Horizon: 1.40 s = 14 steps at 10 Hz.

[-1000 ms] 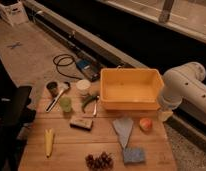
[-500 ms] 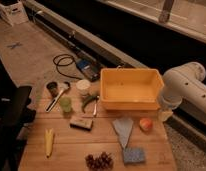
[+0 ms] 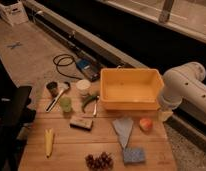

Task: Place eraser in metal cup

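The eraser (image 3: 81,122), a small dark flat block with a tan face, lies on the wooden table (image 3: 71,150) near its middle left. The metal cup (image 3: 52,88), short and dark grey, stands at the table's far left corner, well apart from the eraser. The white arm (image 3: 183,90) shows, at the right edge beside the yellow bin. My gripper is in view, and nothing holds the eraser.
A yellow bin (image 3: 130,89) stands at the back right. A light green cup (image 3: 65,104), a white round container (image 3: 83,86), a brush (image 3: 57,98) and a green item (image 3: 88,100) crowd the space between the metal cup and the eraser. In front lie a banana (image 3: 49,141), grapes (image 3: 98,161), a blue-grey sponge (image 3: 133,155), a cloth (image 3: 123,130) and a peach (image 3: 145,124).
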Available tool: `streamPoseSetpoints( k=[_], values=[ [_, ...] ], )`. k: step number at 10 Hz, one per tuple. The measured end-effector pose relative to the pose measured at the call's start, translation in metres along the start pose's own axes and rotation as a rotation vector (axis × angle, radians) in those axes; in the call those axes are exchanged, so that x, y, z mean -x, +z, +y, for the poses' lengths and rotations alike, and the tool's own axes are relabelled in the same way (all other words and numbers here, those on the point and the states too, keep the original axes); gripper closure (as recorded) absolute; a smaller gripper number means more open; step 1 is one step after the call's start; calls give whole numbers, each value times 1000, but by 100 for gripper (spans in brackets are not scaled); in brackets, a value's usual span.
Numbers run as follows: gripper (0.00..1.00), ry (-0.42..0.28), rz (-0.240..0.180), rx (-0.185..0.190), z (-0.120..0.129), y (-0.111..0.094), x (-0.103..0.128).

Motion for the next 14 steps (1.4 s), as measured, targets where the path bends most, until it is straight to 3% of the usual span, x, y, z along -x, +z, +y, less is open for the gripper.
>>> streamPoseSetpoints(
  k=[5,7,10,13,14],
  values=[
    [35,0,0,0,0,0,0],
    [35,-9,20,-14,-4,-5,-1],
    [35,-104,25,-38,-10,-19,41],
    [35,-211,-27,-62,-8,-28,116],
    [35,-225,-38,-65,-6,-30,125]
  ],
)
